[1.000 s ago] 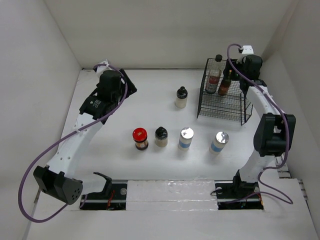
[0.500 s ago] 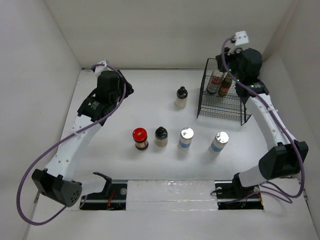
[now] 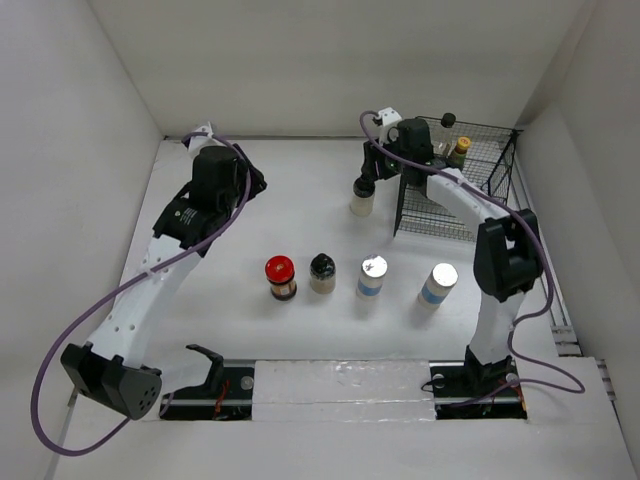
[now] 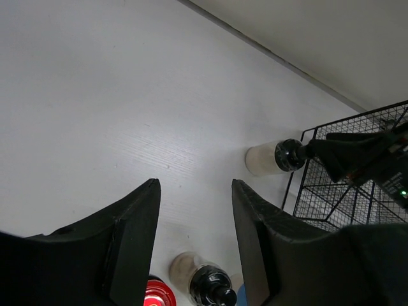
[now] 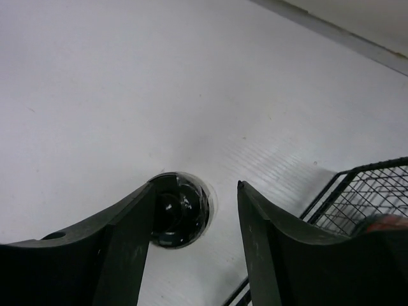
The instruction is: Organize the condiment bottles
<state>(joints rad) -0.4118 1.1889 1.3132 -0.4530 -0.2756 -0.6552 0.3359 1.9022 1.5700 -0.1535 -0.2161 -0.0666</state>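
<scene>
The cream black-capped bottle [image 3: 362, 200] stands left of the black wire basket [image 3: 455, 210]. My right gripper [image 3: 371, 167] hovers open just above it. In the right wrist view the black cap [image 5: 182, 210] sits between the open jaws [image 5: 196, 188], close to the left finger. Two tall sauce bottles [image 3: 459, 148] stand inside the basket. The red-lidded jar [image 3: 280, 276], the black-capped jar [image 3: 322, 271] and two silver-topped shakers [image 3: 372, 275] [image 3: 438, 283] stand in a row in front. My left gripper [image 3: 257, 181] is open and empty [image 4: 194, 188], far left of the cream bottle [image 4: 271, 158].
White walls enclose the table at the back and both sides. The basket [image 4: 357, 191] stands at the back right, with its corner next to my right gripper [image 5: 376, 188]. The black-capped jar [image 4: 205, 280] and the red lid [image 4: 156, 294] show below my left jaws.
My right arm has swung left, from over the basket to over the cream black-capped bottle. My left arm has hardly moved.
</scene>
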